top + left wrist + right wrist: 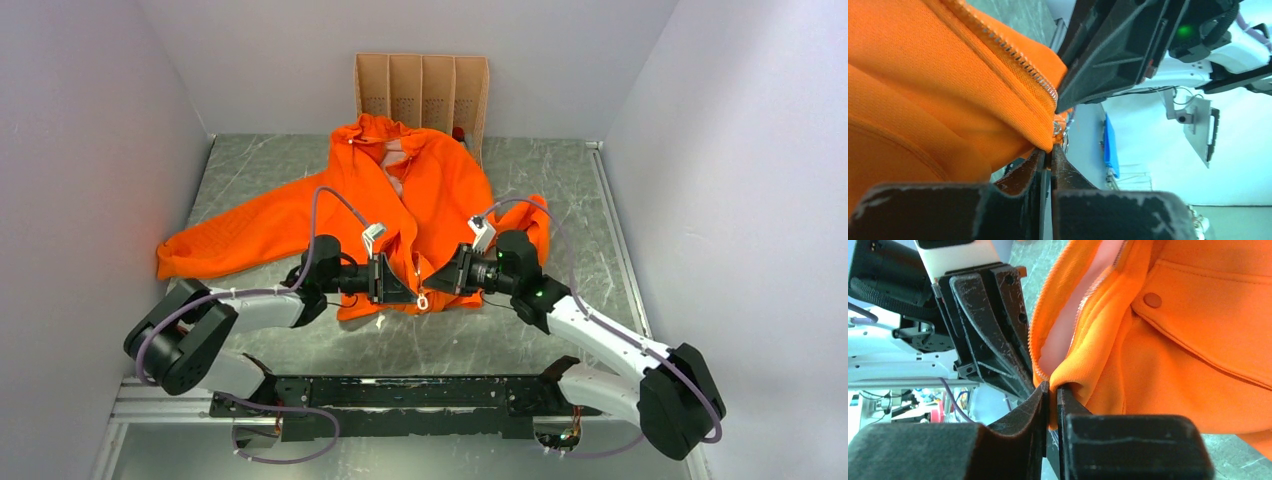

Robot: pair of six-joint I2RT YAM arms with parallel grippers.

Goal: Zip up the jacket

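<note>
"What's on the grey table (250, 170)?"

"The jacket (430, 195). It lies spread out with its collar toward the far wall and one sleeve flung out to the left. The front gapes at the top over pale lining."

"And the arms?"

"They meet at its near hem. The left gripper (400, 285) is clamped tight on the hem just below the zipper teeth (1013, 52). The right gripper (442, 280) pinches the opposite front edge, its fingers a sliver apart with fabric between them."

"Anything smaller?"

"A pale ring (423, 300) hangs between them."
</note>
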